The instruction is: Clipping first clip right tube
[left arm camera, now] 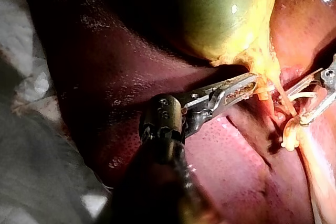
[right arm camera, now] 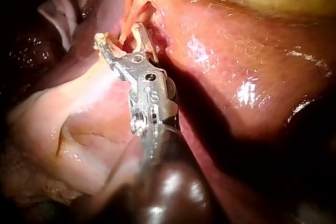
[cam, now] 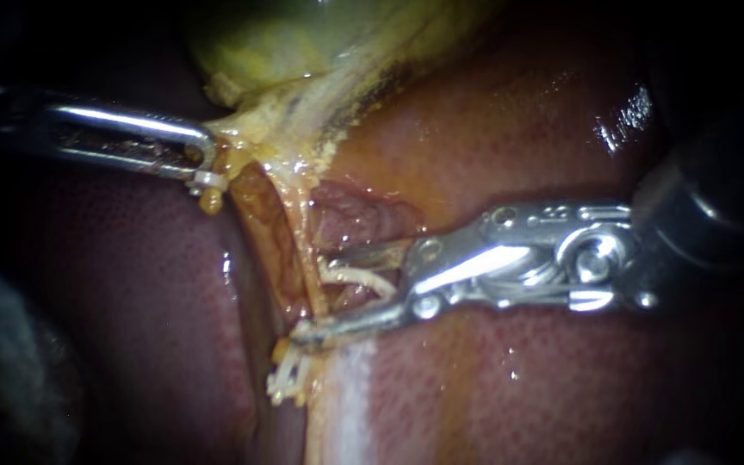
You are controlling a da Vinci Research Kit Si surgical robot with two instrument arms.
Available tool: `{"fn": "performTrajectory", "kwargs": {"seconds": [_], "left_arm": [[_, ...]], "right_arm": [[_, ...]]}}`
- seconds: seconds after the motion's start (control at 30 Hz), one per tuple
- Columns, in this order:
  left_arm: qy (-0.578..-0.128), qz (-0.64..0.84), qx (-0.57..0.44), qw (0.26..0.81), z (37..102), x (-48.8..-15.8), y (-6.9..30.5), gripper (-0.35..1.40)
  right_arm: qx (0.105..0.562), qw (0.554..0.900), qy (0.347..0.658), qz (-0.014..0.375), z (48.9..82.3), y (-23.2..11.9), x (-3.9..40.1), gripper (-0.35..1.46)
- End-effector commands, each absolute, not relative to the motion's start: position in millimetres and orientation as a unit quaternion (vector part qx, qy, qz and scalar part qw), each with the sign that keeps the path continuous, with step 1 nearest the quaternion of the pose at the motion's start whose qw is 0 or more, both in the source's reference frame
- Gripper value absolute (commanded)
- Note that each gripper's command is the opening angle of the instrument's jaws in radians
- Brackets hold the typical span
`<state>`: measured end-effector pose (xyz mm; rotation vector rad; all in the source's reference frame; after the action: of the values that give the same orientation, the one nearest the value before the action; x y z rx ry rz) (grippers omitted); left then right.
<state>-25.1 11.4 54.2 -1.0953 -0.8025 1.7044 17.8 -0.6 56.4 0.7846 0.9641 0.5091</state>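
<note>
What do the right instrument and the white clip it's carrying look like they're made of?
Right instrument: metal, likely polished steel. It is silvery, with bright glints along its linkage. Clip: probably plastic. It is matte off-white with no metallic shine, though the wet surroundings leave that open.

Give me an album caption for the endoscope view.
Left instrument grips the gallbladder while right instrument holds a clip astride a tube.

Two instruments (cam: 204,162) (cam: 320,297), one gallbladder (cam: 286,39), one liver (cam: 527,392)
</note>
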Motion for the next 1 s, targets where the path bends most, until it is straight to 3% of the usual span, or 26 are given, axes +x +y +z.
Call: {"fn": "performTrajectory", "kwargs": {"seconds": [0.03,0.5,0.87,1.0], "left_arm": [[-0.326,0.693,-0.445,0.463,54.2,-25.1,11.4,-0.35],[-0.326,0.693,-0.445,0.463,54.2,-25.2,11.5,-0.35],[-0.326,0.693,-0.445,0.463,54.2,-25.2,11.5,-0.35],[-0.326,0.693,-0.445,0.463,54.2,-25.2,11.5,-0.35]], "right_arm": [[0.365,0.782,0.448,0.235,56.5,-0.7,18.0,0.49],[0.416,0.722,0.498,0.241,56.0,-1.2,20.4,0.49],[0.466,0.677,0.53,0.209,51.7,-2.2,20.9,0.45],[0.467,0.675,0.532,0.209,51.0,-2.2,21.1,0.41]]}}
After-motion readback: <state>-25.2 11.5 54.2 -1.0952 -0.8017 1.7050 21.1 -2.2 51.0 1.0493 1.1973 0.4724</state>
